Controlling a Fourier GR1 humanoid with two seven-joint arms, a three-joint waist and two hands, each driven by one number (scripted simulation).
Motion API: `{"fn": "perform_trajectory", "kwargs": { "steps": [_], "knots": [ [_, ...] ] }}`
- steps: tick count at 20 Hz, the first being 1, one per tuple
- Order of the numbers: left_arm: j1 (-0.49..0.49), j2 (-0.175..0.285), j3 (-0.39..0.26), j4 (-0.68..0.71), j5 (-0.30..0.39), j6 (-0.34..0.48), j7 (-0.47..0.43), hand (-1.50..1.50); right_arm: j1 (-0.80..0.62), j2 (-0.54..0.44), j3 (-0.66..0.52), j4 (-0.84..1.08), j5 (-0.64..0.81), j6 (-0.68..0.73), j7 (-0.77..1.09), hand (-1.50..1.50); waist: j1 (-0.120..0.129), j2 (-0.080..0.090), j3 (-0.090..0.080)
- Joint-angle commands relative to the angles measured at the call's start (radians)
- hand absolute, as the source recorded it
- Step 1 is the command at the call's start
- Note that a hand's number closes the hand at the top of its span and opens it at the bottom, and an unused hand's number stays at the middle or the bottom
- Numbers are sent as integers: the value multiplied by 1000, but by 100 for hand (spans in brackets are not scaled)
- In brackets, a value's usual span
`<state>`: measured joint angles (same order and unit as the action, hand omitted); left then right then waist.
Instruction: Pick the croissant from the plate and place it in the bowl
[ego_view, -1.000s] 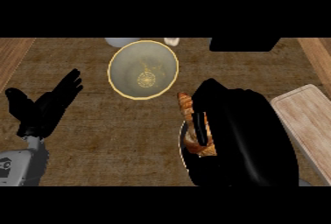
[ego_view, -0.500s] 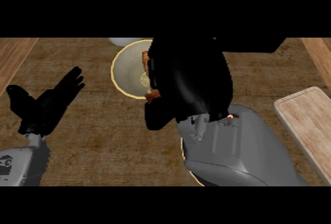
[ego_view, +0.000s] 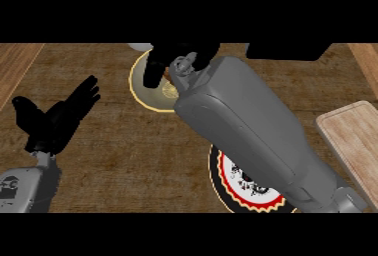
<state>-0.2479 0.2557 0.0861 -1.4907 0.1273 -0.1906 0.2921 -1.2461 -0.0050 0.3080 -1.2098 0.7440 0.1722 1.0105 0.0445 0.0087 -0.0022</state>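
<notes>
My right hand (ego_view: 179, 53) hangs over the far part of the yellow-rimmed bowl (ego_view: 150, 95), which sits at the top centre of the counter. The grey right forearm (ego_view: 251, 130) runs from the lower right up to it and covers much of the bowl. Only a small brown bit of the croissant is visible; the hand and wrist hide the rest. Below the forearm lies the plate (ego_view: 224, 182) with its black and red rim, and its showing part carries no croissant. My left hand (ego_view: 56, 120) rests open at the left, fingers up.
A wooden cutting board (ego_view: 353, 140) lies along the right edge. A dark object (ego_view: 288, 51) stands at the back right, and a small white thing (ego_view: 140, 47) sits just behind the bowl. A lighter wooden strip (ego_view: 15, 65) borders the counter's left side.
My right arm has swung from the plate up and leftwards until the hand is over the bowl. The croissant, seen in the hand earlier, now shows only as a small bit. The left hand has stayed put.
</notes>
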Motion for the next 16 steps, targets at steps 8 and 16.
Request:
{"fn": "perform_trajectory", "kwargs": {
  "steps": [8, 16],
  "knots": [
    [6, -12, -5, -20, -4, -2, -8, 0, -106, 5, -87, 559, -26, -360, -227, 150, 25, 12, 0],
    [-56, -10, -21, 29, -18, -19, -16, 0, -121, 5, -167, 792, -107, -441, -469, 150, 57, 34, 0]
  ]
}}
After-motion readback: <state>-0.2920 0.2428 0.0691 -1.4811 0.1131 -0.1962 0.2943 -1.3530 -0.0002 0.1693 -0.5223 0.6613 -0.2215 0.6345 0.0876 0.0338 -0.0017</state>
